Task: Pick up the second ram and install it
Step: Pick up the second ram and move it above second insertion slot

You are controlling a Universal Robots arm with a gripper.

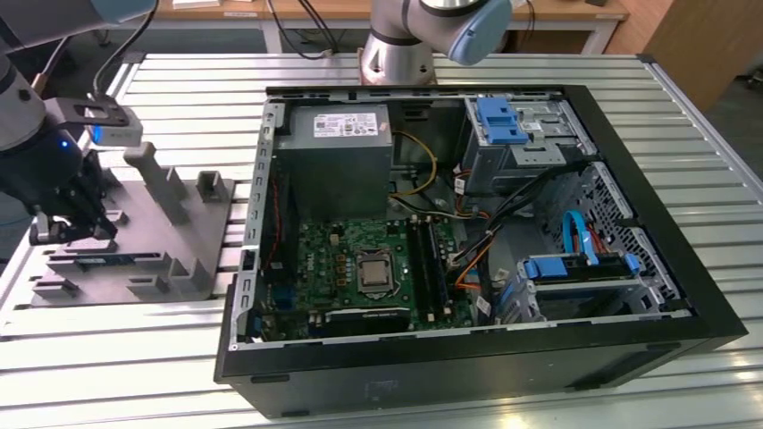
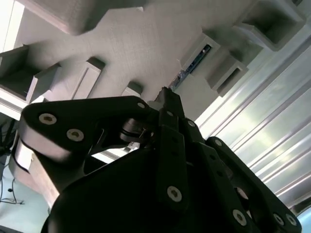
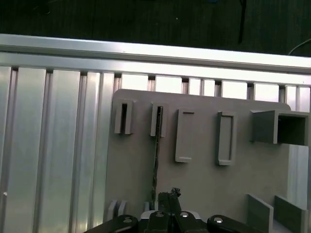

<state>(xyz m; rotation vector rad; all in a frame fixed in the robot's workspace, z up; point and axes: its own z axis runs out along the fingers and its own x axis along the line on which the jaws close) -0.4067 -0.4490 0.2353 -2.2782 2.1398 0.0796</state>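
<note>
Pick-up step: my pincer (image 1: 71, 232) hangs over the second ram (image 3: 156, 155) in the grey tray (image 1: 179, 210); it is clenched, with nothing in it. Gripping needs alignment along its thin edge.

An open computer case (image 1: 477, 357) lay on the slatted metal table (image 1: 179, 71), a grey moulded tray (image 1: 179, 241) just beside it.

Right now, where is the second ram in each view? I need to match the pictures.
Exterior view: the second ram sits in the grey tray, toward the exterior view's left edge.
Second wrist view: it is the blue-green strip between tray posts.
First wrist view: it is the thin dark line, seen edge-on, between tray posts.
Shared landmark: the grey tray.
</note>
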